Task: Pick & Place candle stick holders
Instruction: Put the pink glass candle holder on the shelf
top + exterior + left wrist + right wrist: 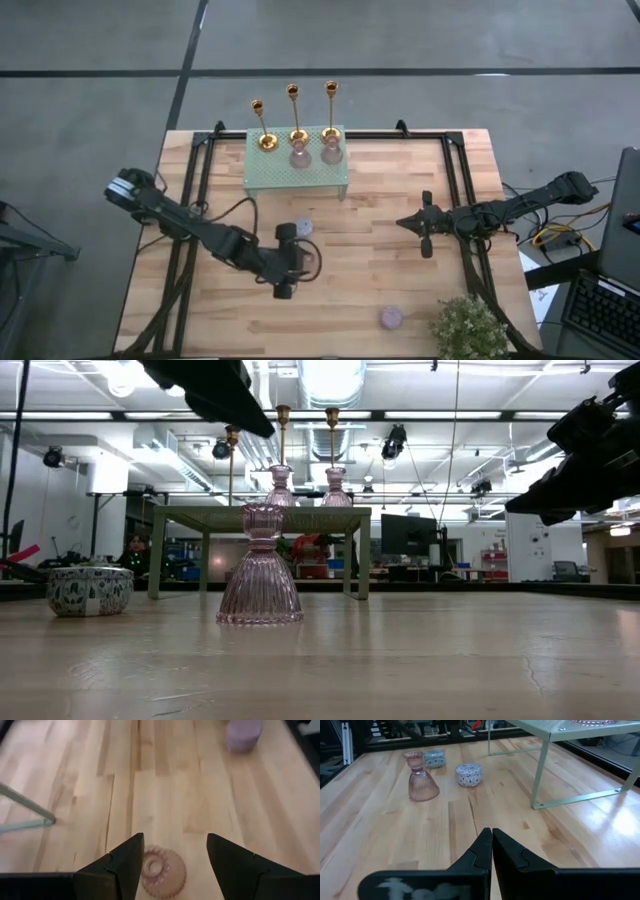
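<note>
Your left gripper (172,865) hangs over the pink holder (161,871) standing mid-desk, fingers spread clear of it, likely to avoid tipping it. Your right gripper (491,845) waits closed and empty near the right edge, clear of the work.

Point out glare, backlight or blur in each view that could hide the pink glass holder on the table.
Low view: bright ceiling lights backlight the pink glass holder, arms show as silhouettes. Left wrist view: the holder sits partly cut off between the left gripper fingers. Right wrist view: window glare on the table, holder clear. High view: even light.
</note>
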Robot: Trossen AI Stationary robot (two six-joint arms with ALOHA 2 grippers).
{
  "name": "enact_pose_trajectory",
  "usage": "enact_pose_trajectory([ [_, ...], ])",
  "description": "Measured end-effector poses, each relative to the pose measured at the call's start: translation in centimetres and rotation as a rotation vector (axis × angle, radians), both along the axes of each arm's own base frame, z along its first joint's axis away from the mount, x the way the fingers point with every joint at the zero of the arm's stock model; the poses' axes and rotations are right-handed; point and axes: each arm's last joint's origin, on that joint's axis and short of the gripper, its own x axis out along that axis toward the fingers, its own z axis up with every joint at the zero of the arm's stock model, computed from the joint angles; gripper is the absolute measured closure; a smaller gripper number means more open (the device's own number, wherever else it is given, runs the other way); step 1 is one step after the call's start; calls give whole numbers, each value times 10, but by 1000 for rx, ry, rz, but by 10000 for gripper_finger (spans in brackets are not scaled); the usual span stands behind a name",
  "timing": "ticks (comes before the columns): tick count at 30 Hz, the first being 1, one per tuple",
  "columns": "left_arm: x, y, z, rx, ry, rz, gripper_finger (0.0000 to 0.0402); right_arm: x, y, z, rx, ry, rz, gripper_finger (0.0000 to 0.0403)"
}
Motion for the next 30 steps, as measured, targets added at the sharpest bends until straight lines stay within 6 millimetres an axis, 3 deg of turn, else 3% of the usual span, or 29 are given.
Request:
enact_pose_trajectory([
  [13, 19, -12, -46, 71, 148, 18, 181, 0, 0, 0, 0, 0, 0, 394],
  [30, 21, -9, -63, 147, 205, 94, 223, 0, 0, 0, 0, 0, 0, 394],
])
